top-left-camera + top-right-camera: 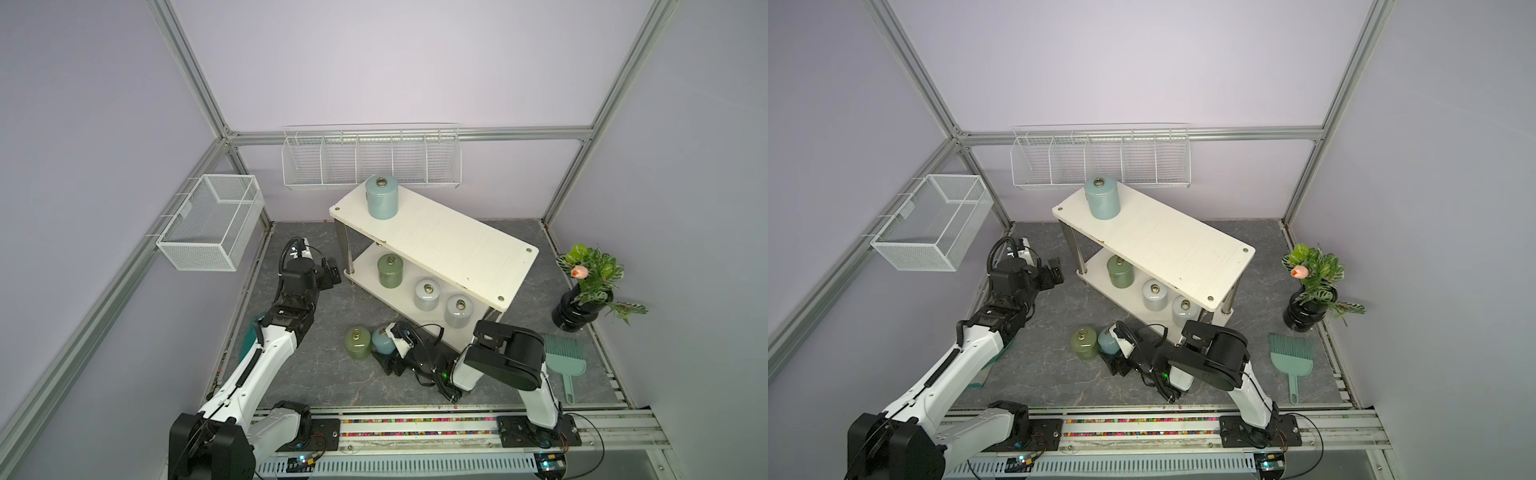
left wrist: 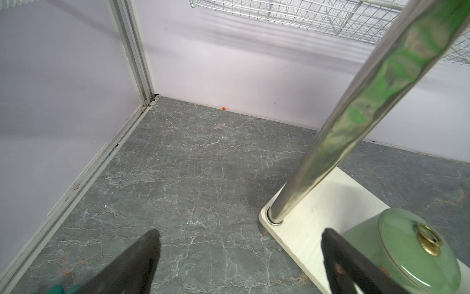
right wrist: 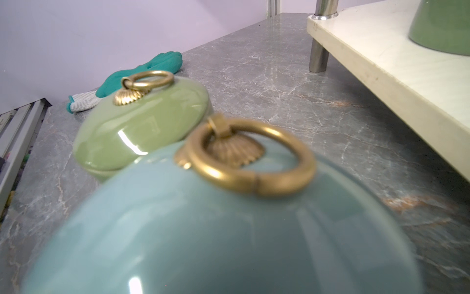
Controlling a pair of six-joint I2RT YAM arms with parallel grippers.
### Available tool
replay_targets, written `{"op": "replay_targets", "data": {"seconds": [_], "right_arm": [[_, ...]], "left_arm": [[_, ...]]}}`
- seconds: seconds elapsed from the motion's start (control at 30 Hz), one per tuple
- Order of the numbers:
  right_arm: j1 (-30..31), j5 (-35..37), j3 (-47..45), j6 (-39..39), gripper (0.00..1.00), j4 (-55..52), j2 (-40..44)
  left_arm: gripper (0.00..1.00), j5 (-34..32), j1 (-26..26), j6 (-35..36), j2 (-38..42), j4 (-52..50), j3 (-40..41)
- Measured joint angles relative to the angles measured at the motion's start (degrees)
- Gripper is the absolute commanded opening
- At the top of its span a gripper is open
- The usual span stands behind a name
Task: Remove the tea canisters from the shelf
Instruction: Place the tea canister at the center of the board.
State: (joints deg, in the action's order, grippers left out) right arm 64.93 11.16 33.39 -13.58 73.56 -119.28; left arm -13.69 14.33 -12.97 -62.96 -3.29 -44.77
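Note:
The cream shelf stands at an angle on the floor. A light blue tea canister is on its top board. On the lower tier are an olive green one and two pale grey ones. Another olive green canister and a light blue one stand side by side on the floor. My right gripper is right against that blue canister, which hides its jaws. My left gripper is open and empty beside the shelf's chrome leg, near the green canister.
A mesh basket hangs on the left wall and a divided wire basket on the back wall. A black vase with a plant and a green brush are at the right. A teal glove lies left.

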Motion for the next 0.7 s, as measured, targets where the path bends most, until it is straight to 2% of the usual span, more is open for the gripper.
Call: {"op": "replay_targets", "data": {"seconds": [0.3,0.33,0.37,0.7], "right_arm": [[0.0,0.0,-0.6,0.5,1.00,1.9,-0.4],[0.0,0.1,-0.8,0.5,0.98,2.2,-0.4],[0.0,0.2,-1.0,0.6,0.89,2.4,-0.4],[0.0,1.6,-2.8,0.6,0.89,4.5,-0.4]], "left_arm": [[1.00,-0.7,0.0,0.2,1.4,0.4,0.0],[1.00,-0.8,0.0,0.2,1.4,0.4,0.0],[1.00,-0.9,0.1,0.2,1.4,0.4,0.0],[1.00,-0.9,0.1,0.2,0.9,1.2,0.0]]}}
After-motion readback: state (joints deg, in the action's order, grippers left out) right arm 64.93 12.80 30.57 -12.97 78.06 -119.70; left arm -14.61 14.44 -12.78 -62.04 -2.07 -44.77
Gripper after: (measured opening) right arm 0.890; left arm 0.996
